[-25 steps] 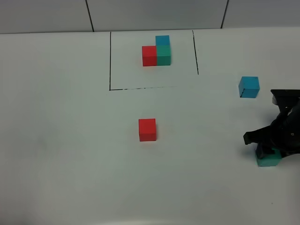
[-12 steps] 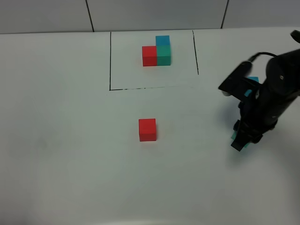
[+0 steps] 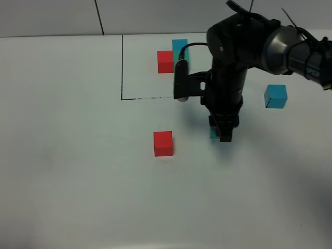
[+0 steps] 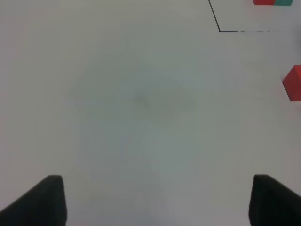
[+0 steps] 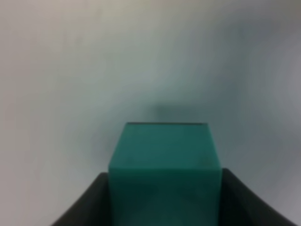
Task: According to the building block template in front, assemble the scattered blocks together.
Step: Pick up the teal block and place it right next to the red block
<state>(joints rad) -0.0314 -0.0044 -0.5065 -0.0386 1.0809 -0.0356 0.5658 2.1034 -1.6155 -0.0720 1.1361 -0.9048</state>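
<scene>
My right gripper (image 3: 221,133) is shut on the teal-green block (image 3: 213,133), a short way to the right of the loose red block (image 3: 163,143). In the right wrist view the green block (image 5: 164,169) fills the space between the dark fingers (image 5: 87,209). The sky-blue block (image 3: 275,96) lies alone at the right. The template's red cube (image 3: 165,61) and blue cube (image 3: 179,44) show inside the black outline (image 3: 122,67); my right arm partly hides its green cube. My left gripper (image 4: 155,207) is open over bare table, with the red block (image 4: 293,84) at the edge of its view.
The bulky right arm (image 3: 233,57) reaches across the middle and covers the outline's right side. The white table (image 3: 67,171) stretches bare to the left and front. A tiled wall (image 3: 155,15) runs along the back.
The right arm has swung from the table's right edge to the middle, carrying the green block leftward to beside the red block. The left gripper has stayed open.
</scene>
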